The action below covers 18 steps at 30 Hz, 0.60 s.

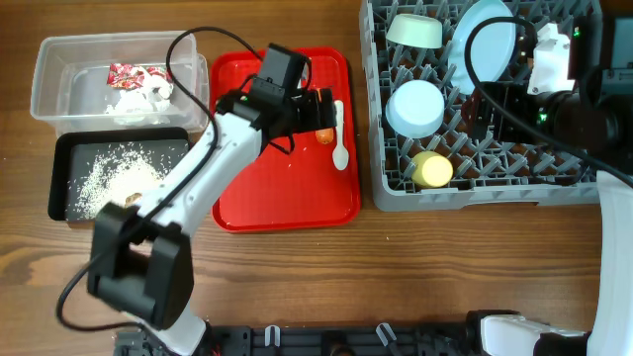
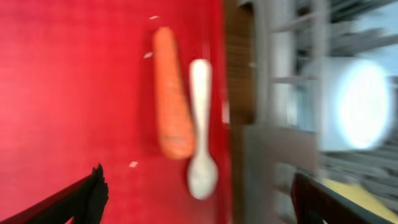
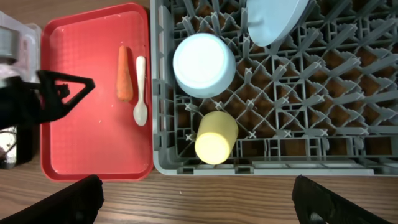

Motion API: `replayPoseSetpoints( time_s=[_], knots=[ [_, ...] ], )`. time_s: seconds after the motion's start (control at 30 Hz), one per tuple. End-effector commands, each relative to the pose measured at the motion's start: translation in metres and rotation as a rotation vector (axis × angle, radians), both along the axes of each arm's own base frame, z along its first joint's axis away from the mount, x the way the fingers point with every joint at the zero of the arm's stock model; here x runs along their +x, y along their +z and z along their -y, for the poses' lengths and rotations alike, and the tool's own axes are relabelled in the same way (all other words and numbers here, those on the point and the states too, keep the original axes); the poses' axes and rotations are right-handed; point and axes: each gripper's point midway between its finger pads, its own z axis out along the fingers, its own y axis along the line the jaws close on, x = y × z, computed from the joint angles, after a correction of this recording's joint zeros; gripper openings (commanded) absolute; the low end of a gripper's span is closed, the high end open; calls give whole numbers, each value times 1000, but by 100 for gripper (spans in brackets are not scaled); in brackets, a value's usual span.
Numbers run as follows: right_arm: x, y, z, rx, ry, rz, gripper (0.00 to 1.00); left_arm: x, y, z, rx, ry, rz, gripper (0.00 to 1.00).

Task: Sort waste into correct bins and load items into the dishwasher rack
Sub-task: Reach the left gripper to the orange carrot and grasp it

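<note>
The orange carrot (image 2: pixel 173 93) lies on the red tray (image 1: pixel 247 188), right beside the white spoon (image 2: pixel 200 124). My left gripper (image 2: pixel 199 199) is open and empty, hovering over the tray with the carrot and spoon just ahead of its fingers; it also shows in the overhead view (image 1: pixel 315 114). My right gripper (image 3: pixel 196 202) is open and empty, high above the grey dishwasher rack (image 1: pixel 391 193). The rack holds the light-blue bowl (image 1: pixel 415 107), yellow cup (image 1: pixel 432 170), mint-green bowl (image 1: pixel 415 30) and pale-blue plate (image 1: pixel 485 49).
The clear tub (image 1: pixel 59 94) at the far left holds the red-and-white wrapper (image 1: pixel 132 74) and white tissue (image 1: pixel 148 96). The black tub (image 1: pixel 61 183) in front of it holds rice (image 1: pixel 104 178). The right arm (image 1: pixel 579 114) and its cable hang over the rack.
</note>
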Motion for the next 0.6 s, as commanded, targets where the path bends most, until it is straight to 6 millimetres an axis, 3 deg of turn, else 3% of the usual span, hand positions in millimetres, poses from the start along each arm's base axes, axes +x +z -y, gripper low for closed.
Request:
replayPoseSetpoints(
  time_s=[0.0, 0.1, 0.27, 0.33, 0.47, 0.57],
  knots=[
    [0, 1, 5, -9, -30, 6, 100, 23, -19, -14, 118, 49, 50, 89],
    [0, 1, 5, -9, -30, 4, 100, 37, -49, -9, 132, 55, 49, 89],
    [0, 1, 5, -10, -30, 3, 100, 47, -76, 19, 143, -33, 103, 91],
    [0, 1, 5, -10, -30, 3, 100, 47, -88, 20, 146, -29, 87, 90],
    [0, 0, 7, -20, -36, 3, 100, 47, -104, 12, 163, 12, 54, 73],
    [0, 0, 7, -22, -37, 3, 100, 48, -109, 8, 173, 29, 42, 68]
  ],
)
